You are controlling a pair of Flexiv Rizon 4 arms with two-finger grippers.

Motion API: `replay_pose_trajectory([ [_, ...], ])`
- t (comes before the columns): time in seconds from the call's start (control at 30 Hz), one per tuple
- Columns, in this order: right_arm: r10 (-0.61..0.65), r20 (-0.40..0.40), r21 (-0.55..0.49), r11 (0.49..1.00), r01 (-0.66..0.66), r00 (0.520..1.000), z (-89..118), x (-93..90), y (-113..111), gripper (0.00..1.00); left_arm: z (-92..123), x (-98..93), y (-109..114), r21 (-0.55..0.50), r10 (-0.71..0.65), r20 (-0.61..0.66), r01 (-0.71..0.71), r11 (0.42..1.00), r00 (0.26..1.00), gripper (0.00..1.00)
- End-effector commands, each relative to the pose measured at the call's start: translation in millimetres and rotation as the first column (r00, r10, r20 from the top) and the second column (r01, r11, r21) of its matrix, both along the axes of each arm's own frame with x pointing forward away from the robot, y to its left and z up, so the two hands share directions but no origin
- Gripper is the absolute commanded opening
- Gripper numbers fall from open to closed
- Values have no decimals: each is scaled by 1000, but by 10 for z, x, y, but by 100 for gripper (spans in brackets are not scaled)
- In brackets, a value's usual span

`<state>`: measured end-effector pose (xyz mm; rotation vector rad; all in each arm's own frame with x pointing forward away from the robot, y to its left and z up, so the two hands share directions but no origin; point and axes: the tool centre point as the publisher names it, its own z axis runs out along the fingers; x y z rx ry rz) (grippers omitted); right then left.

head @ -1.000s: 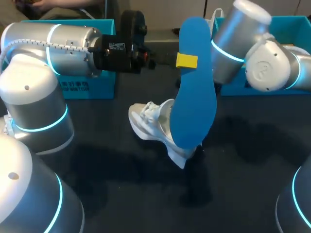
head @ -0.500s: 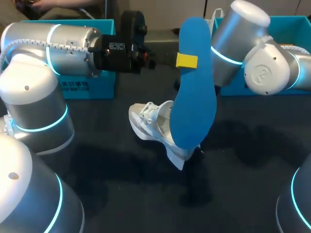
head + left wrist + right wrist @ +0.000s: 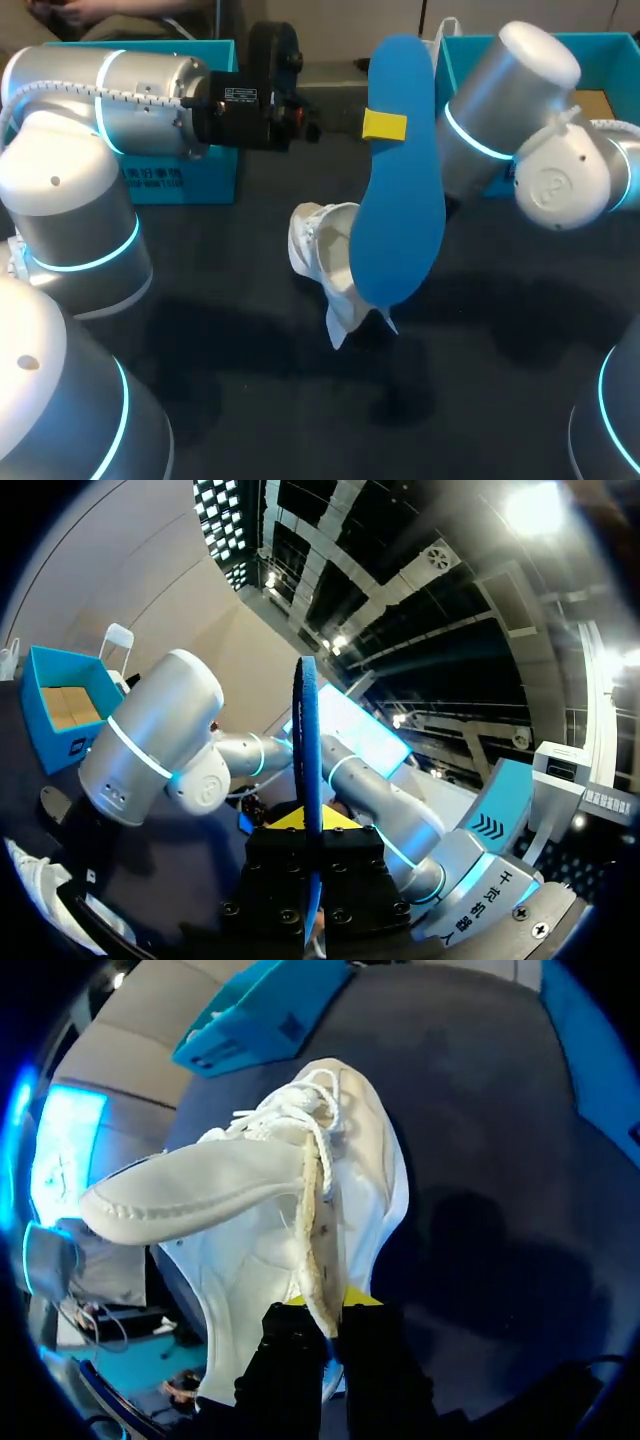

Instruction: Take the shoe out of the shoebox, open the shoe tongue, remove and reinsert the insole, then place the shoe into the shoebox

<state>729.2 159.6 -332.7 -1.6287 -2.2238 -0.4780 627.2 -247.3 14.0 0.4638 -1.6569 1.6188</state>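
Legend. We look down on a dark matte table (image 3: 480, 400). An open teal cardboard shoebox (image 3: 612, 48) stands at its far right and a second teal box (image 3: 180, 185) at its far left. Over the middle, our left gripper (image 3: 384, 125) holds a flat blue foam insole (image 3: 400, 220) upright, its fingers pressed against the two faces. The left wrist view shows the insole (image 3: 308, 740) edge-on between them. The white lace-up shoe (image 3: 322, 250) is out of the shoebox, just left of the insole and partly hidden by it. In the head view the insole hides our right gripper. In the right wrist view the right gripper (image 3: 328, 1310) has its fingers closed on the thin rim of the shoe (image 3: 280, 1210). We cannot tell whether the shoe touches the table.
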Motion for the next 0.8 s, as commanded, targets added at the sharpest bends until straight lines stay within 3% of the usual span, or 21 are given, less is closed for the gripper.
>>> replay_pose_trajectory([
  [0.03,-146,43,-20,989,147,988,37,-67,18,0,-7,-6,-10,0,1,1,-1,1000,1000,0],
  [0.2,-227,62,-15,973,229,972,33,-35,45,0,-7,-6,-10,0,1,1,-1,1000,1000,0],
  [0.8,-304,96,-8,952,306,948,-200,24,136,0,-7,-6,-10,0,1,1,-1,1000,1000,0],
])
